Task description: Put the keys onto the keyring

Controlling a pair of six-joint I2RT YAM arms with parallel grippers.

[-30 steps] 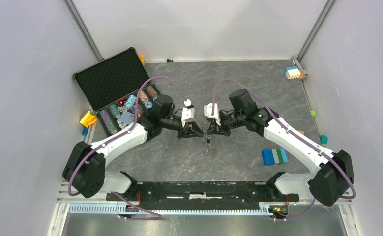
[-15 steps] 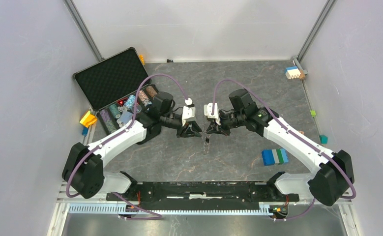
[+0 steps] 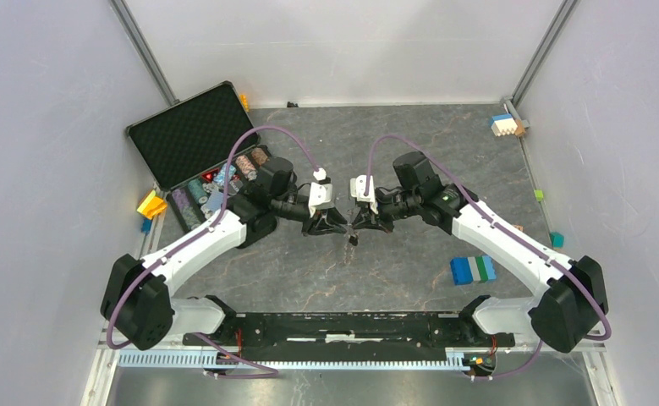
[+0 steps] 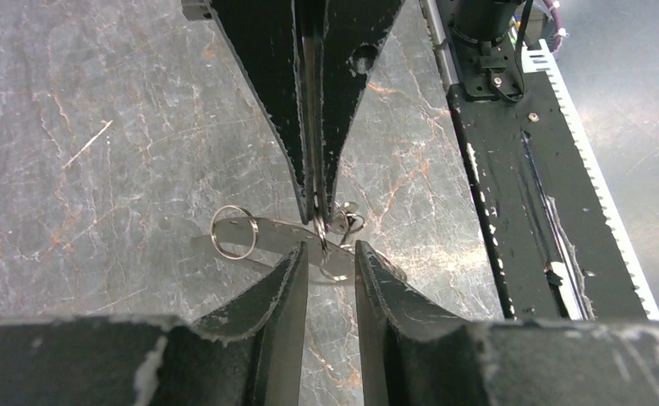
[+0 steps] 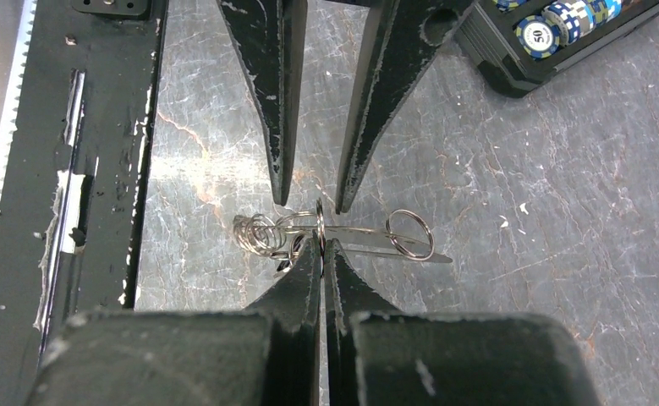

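Note:
My right gripper (image 3: pixel 361 223) (image 5: pixel 321 245) is shut on a silver split ring (image 5: pixel 319 222) threaded on the keyring (image 5: pixel 368 230), a flat grey loop held well above the table. The keyring carries another split ring (image 5: pixel 410 233) and a wire coil (image 5: pixel 254 233). It also shows in the left wrist view (image 4: pixel 275 230). My left gripper (image 3: pixel 332 222) (image 4: pixel 332 254) is open, facing the right one, with its fingertips on either side of the pinched ring. The key is mostly hidden; a small dark piece (image 3: pixel 352 240) hangs under the grippers.
An open black case (image 3: pixel 192 135) with poker chips (image 3: pixel 192 201) stands at the left, close behind my left arm. A blue, white and green block (image 3: pixel 473 269) lies at the right. Small coloured blocks sit along the walls. The black base rail (image 3: pixel 343 328) runs along the near edge.
Both grippers have barely moved, still tip to tip. The piece hanging under them now sits higher and looks shorter.

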